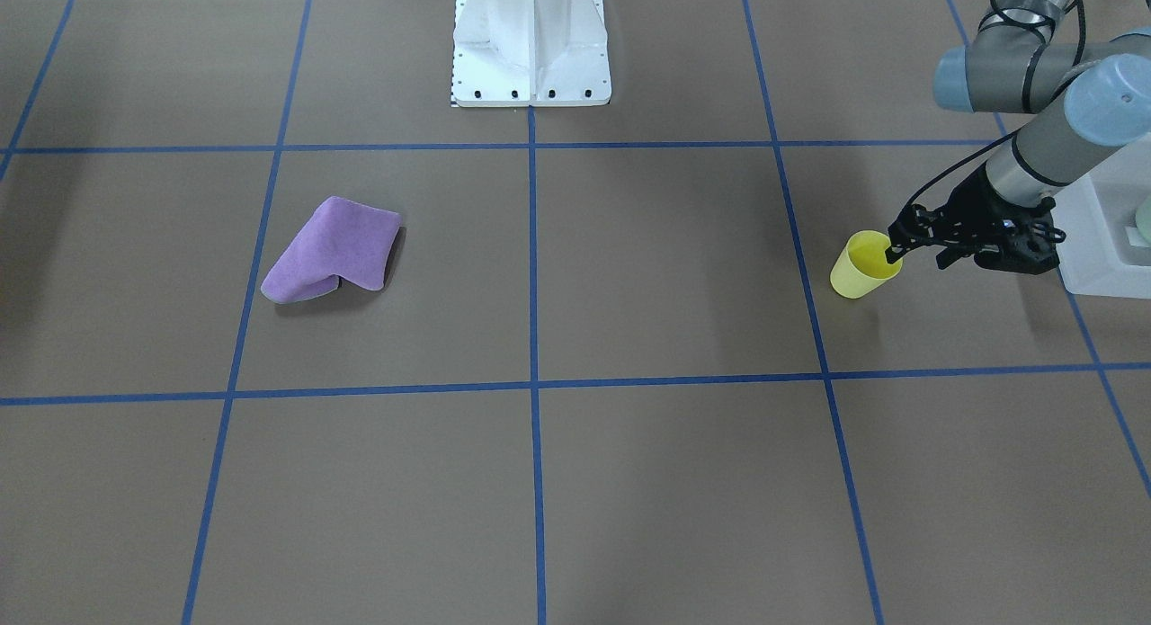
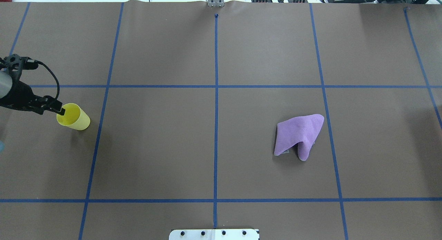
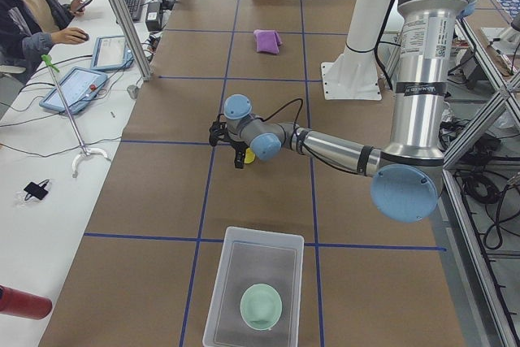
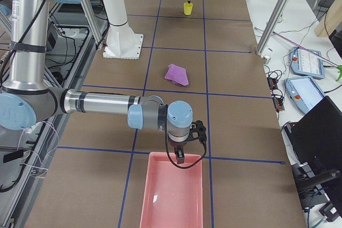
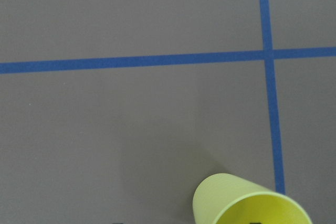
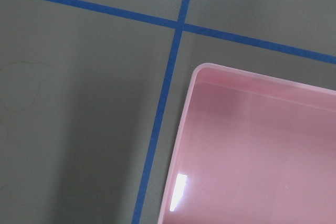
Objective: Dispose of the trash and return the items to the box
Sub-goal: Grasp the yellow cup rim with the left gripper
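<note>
Cup [image 1: 859,270] rim grasped by left end effector [image 1: 896,247]; right end effector [image 4: 180,159] grip, cannot tell.

On the worktop [image 1: 629,292] are counted one yellow cup [image 1: 861,267], one green bowl [image 3: 261,306], one purple cloth [image 1: 337,250], one translucent box [image 3: 260,259] and one pink tray [image 4: 171,201].

Cup [image 1: 863,265]: smooth matt yellow plastic. Cloth [image 1: 334,251]: soft, napped purple fabric. Table cover [image 1: 629,274]: matt brown paper. Pink tray [image 6: 262,156]: glossy plastic.

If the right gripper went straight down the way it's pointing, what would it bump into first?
Probably the pink bin: the right gripper points down over the bin's end. It hangs near the rim, so whether it would hit the rim or the inside floor, I cannot tell.
</note>
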Available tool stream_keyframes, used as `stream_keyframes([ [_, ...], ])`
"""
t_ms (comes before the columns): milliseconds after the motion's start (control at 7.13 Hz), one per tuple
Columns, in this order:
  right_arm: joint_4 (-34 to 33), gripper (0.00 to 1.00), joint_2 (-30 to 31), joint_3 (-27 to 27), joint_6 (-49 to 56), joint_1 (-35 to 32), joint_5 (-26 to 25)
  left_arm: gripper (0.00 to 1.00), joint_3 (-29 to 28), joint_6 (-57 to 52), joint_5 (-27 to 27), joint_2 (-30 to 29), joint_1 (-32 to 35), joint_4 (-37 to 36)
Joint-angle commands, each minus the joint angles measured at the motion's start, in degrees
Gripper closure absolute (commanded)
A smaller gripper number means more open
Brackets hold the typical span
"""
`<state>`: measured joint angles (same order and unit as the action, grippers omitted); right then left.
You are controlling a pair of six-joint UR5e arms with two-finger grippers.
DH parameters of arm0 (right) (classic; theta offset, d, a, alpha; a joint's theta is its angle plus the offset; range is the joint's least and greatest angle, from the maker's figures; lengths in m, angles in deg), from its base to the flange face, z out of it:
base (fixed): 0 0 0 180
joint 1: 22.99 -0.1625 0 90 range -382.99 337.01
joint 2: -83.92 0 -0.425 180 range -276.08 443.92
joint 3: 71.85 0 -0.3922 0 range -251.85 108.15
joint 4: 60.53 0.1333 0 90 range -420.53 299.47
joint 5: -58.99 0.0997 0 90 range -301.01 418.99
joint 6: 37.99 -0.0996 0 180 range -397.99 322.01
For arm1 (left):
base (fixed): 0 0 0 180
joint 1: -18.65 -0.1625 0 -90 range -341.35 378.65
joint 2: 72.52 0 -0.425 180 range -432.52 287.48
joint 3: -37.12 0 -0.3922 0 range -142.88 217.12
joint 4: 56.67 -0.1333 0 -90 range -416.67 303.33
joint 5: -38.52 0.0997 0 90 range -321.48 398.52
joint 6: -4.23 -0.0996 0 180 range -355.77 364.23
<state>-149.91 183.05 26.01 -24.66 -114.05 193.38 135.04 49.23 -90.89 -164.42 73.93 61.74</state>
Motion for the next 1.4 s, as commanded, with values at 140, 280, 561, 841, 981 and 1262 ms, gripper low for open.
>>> stream_keyframes([
  [140, 0.0, 0.0, 0.1, -0.2, -0.1, 0.0, 0.0, 0.42, -0.4, 1.3, 0.0, -0.4, -1.8, 0.4],
  [280, 0.0, 0.0, 0.1, -0.2, -0.1, 0.0, 0.0, 0.8, -0.4, 1.2, 0.0, -0.4, -1.9, 0.4],
  [561, 0.0, 0.0, 0.2, -0.3, 0.0, 0.0, 0.0, 1.0, -0.4, 1.5, 0.0, -0.9, -1.9, 0.4],
  [841, -0.1, 0.0, 0.2, -0.4, -0.1, 0.0, 0.0, 1.0, 0.9, 1.2, -1.8, -0.7, -1.5, 0.1],
  [981, -0.1, 0.0, 0.3, -0.4, 0.0, 0.0, 0.1, 1.0, 3.4, 0.7, -5.8, 0.0, 0.4, -0.3],
  [1262, -0.1, 0.0, 0.2, -0.4, 0.0, 0.0, 0.1, 1.0, 4.1, -5.2, -9.3, 3.4, 9.3, -0.5],
])
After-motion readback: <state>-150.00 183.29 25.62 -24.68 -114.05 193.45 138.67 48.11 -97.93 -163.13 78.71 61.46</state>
